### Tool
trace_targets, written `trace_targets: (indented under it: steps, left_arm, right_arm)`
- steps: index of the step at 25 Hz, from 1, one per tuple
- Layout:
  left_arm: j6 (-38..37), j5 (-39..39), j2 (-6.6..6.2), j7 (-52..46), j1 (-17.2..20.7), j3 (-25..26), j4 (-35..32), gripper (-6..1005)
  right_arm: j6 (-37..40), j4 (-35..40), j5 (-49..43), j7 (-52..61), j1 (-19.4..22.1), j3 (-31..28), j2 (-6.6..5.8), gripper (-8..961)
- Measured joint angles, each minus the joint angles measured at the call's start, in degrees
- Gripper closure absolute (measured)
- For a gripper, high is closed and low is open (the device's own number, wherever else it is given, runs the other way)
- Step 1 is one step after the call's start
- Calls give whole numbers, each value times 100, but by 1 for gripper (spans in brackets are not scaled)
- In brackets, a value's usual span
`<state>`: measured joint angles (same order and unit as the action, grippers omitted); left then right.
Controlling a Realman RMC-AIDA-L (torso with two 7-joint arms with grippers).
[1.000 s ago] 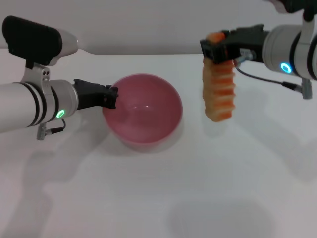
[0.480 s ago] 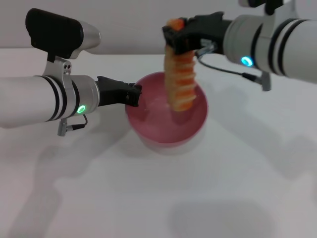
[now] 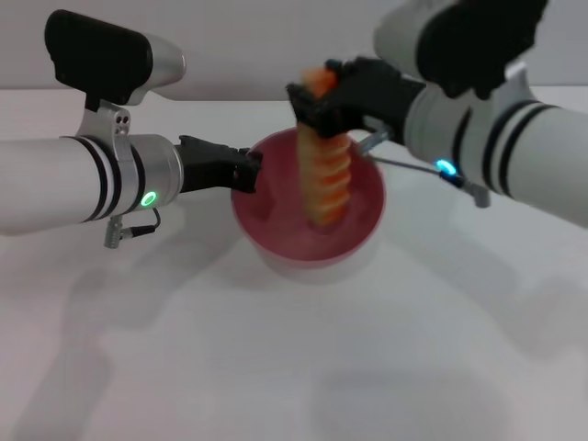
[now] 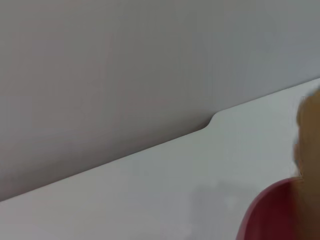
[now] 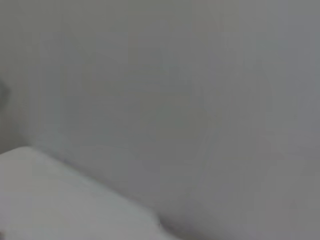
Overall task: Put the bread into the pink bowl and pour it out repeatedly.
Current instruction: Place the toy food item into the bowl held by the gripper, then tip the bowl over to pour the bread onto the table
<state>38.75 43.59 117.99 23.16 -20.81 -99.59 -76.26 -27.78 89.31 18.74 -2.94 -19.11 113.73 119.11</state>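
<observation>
The pink bowl (image 3: 312,230) stands on the white table at the middle of the head view. My left gripper (image 3: 244,173) is shut on the bowl's left rim. My right gripper (image 3: 317,96) is shut on the top end of the bread (image 3: 325,179), an orange-brown ridged loaf that hangs upright with its lower end over the bowl. In the left wrist view a part of the bowl's rim (image 4: 272,215) and a blurred edge of the bread (image 4: 309,135) show. The right wrist view shows neither thing.
The white table (image 3: 294,367) runs back to a grey wall (image 3: 257,46). The table's far edge has a small step in the left wrist view (image 4: 210,122). The right wrist view shows only wall and a table corner (image 5: 50,200).
My right gripper has carried the hanging bread from the right to over the bowl. My left gripper has moved the bowl a little to the right.
</observation>
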Motion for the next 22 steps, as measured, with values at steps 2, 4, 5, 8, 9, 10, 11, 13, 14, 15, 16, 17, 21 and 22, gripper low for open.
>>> trace_targets:
  steps: [2, 4, 5, 8, 9, 10, 11, 13, 14, 15, 16, 17, 21, 22]
  left_arm:
    - [0, -10, -3, 1, 1, -2, 0, 951]
    - [0, -30, -4, 3, 1, -7, 0, 951]
    - [1, -35, -4, 4, 1, -7, 0, 951]
    - [11, -39, -5, 11, -3, -6, 1, 951]
    - [13, -40, -5, 13, -6, -7, 3, 951]
    - [12, -41, -5, 14, -8, -8, 4, 951]
    - [10, -43, -5, 17, -10, -8, 6, 951]
    - [2, -62, -7, 83, -15, 6, 32, 951]
    - [0, -74, -10, 155, -16, 20, 50, 951]
    - [-8, -91, -12, 256, -17, 30, 64, 951]
    - [-30, -122, -12, 380, -15, 36, 71, 951]
    - [-60, -147, -13, 467, -10, 38, 71, 951]
    - [-196, -323, -9, 1007, 25, 32, 21, 951]
    - [-240, -344, -6, 1116, 31, 25, 11, 951]
  right_arm:
    - [467, 88, -380, -2, 287, 15, 14, 479]
    - [752, 138, -596, -8, 446, 22, 22, 383]
    - [853, 148, -653, -9, 491, 32, 23, 362]
    - [966, 158, -676, -12, 525, 88, 21, 299]
    - [973, 154, -673, -12, 516, 120, 20, 279]
    - [976, 148, -678, -12, 516, 147, 20, 258]
    - [989, 145, -689, -2, 527, 164, 23, 237]
    - [1065, 165, -716, 19, 631, 98, 35, 195]
    - [1152, 175, -742, 21, 736, 10, 40, 195]
    - [1280, 175, -776, 24, 863, -105, 39, 196]
    - [1449, 151, -819, 23, 1011, -220, 41, 196]
    - [1626, 109, -863, 22, 1165, -353, 40, 197]
    - [2347, -79, -922, 4, 1813, -831, 39, 199]
    - [2453, -103, -908, 5, 1984, -950, 38, 199]
